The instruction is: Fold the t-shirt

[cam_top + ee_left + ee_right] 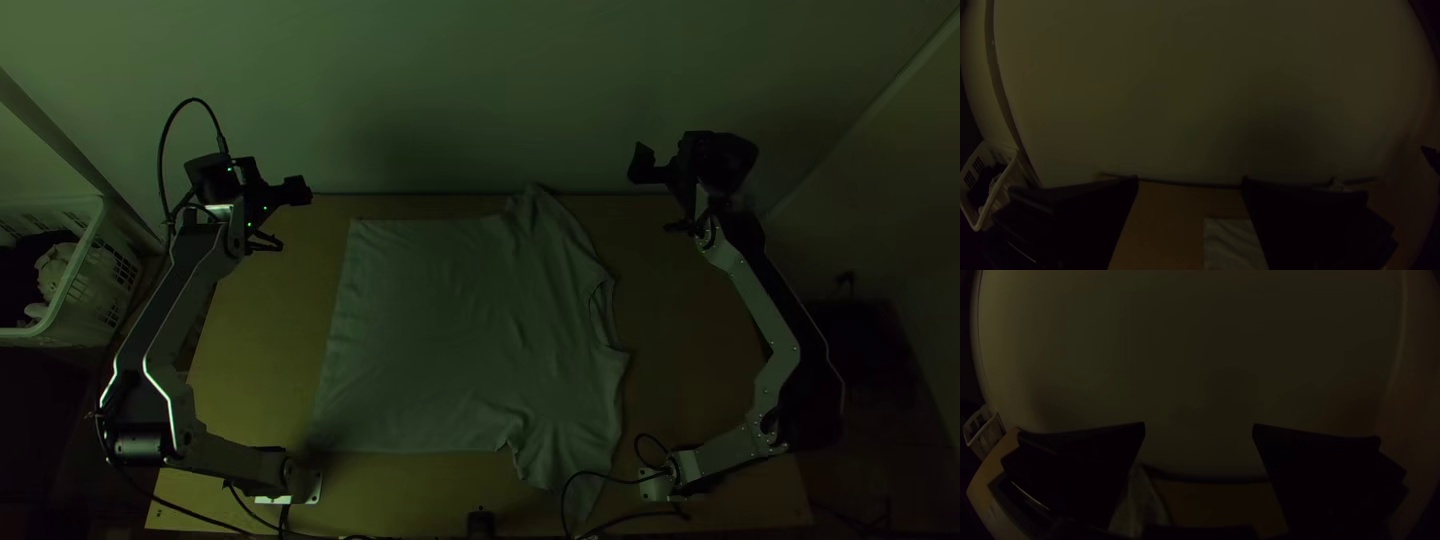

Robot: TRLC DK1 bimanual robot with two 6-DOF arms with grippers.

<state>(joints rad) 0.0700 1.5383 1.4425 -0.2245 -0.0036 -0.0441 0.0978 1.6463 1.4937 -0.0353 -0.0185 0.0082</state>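
Observation:
A light t-shirt (pixel 450 330) lies spread on the table, its hem toward the left and its sleeves and collar toward the right, with some wrinkles there. My left gripper (pixel 290 215) is raised near the table's far left corner, left of the shirt. In the left wrist view my left gripper (pixel 1190 182) stands open, with a corner of the shirt (pixel 1230 240) beyond one finger. My right gripper (pixel 655 195) is up at the far right, clear of the shirt. The right wrist view has my right gripper (pixel 1199 427) open, and part of the shirt (pixel 1140 505) behind one finger.
A white basket (pixel 75 290) with dark and light cloths stands left of the table. Bare wood of the table (pixel 255 330) runs along the shirt's left side, and more lies at its right. A pale wall rises behind the far edge. Cables lie at the near edge, touching the shirt's lower right area.

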